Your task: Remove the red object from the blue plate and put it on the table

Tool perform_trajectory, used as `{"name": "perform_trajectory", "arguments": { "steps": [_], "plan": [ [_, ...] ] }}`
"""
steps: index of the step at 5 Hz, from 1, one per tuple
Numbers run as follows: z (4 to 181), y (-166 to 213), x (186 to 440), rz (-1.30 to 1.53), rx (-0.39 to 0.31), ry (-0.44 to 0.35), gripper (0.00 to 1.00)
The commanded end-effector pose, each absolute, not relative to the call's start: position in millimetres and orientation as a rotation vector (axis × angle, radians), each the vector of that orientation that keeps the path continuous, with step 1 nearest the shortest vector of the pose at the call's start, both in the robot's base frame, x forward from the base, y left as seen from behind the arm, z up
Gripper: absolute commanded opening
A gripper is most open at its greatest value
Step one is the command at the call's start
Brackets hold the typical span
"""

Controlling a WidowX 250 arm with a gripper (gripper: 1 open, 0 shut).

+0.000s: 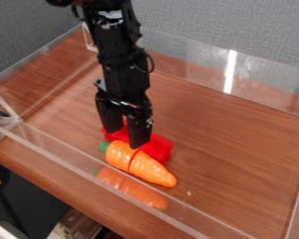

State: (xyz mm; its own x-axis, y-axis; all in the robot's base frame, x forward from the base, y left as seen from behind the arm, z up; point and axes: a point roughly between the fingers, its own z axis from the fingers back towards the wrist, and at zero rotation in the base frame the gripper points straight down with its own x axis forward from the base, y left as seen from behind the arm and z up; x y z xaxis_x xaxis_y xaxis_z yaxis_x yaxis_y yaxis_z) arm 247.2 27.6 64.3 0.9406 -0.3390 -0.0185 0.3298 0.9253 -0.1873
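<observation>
Overhead, the black arm reaches down from the far left toward the near middle of the worktop point(227, 103). Hand point(123, 136) hangs just above the red object point(153, 147), its two dark fingers point(109, 123) parted and gripping nothing. Red object sits near the front acrylic wall point(64, 154), mostly hidden behind the fingers and the carrot point(139, 165); whether any plate lies beneath it cannot be told. Carrot lies just in front of the red object, touching it, green tip to the left, orange point to the right. Its reflection shows in the wall below.
</observation>
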Motion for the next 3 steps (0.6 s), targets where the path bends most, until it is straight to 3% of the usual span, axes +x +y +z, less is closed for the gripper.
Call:
{"name": "perform_trajectory", "arguments": {
  "steps": [1, 2, 3],
  "plan": [
    [79.0, 19.8, 251.8, -0.453, -0.154, 0.001, 1.0],
    [79.0, 11.7, 247.9, -0.536, -0.152, 0.011, 1.0],
    [78.9, 8.7, 250.4, -0.575, -0.152, 0.017, 0.0]
  ]
}}
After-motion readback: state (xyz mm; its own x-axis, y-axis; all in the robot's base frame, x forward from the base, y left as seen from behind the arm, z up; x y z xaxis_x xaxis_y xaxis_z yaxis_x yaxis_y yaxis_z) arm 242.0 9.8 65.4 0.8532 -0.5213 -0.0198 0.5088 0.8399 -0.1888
